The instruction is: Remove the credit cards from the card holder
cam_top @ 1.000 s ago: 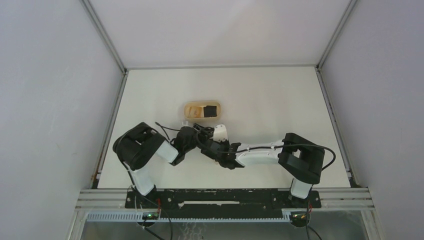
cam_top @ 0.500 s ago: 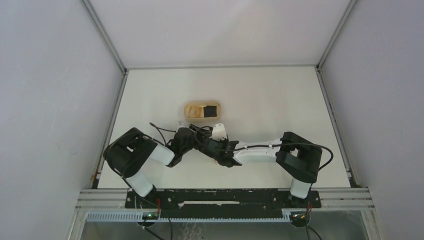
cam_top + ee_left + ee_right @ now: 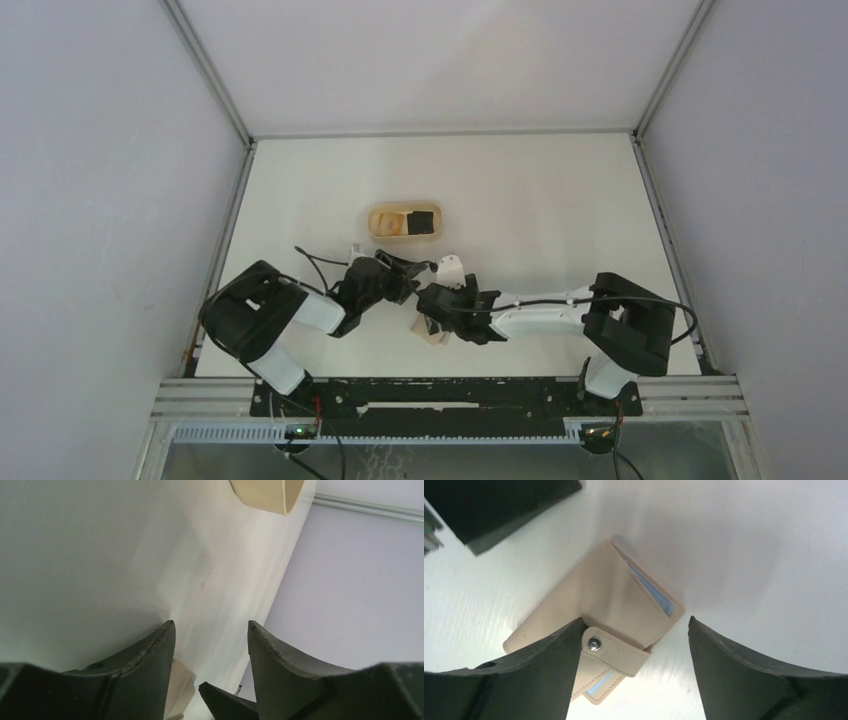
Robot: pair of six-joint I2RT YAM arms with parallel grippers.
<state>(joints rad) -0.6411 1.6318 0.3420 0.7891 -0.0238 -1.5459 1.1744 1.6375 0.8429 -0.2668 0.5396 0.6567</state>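
Note:
The tan card holder (image 3: pixel 599 605) lies half folded on the white table, its snap tab (image 3: pixel 616 652) loose and blue edges showing in its pockets. My right gripper (image 3: pixel 636 620) hangs open just above it; the left finger covers one corner and nothing is gripped. From above, the card holder (image 3: pixel 437 336) peeks out under the right gripper (image 3: pixel 432 318). My left gripper (image 3: pixel 209 625) is open and empty, and from above the left gripper (image 3: pixel 410 270) sits a little farther back. A black card (image 3: pixel 422 221) lies in the tray.
The oval light-wood tray (image 3: pixel 375 222) stands behind both grippers, and the tray (image 3: pixel 267 495) also shows at the top of the left wrist view. A dark finger of the other arm (image 3: pixel 225 705) reaches in below the left jaws. Grey walls enclose the table.
My right gripper has gone from shut to open and let go of the card holder, which now lies on the table. The right arm drew toward the near edge and the left arm eased back.

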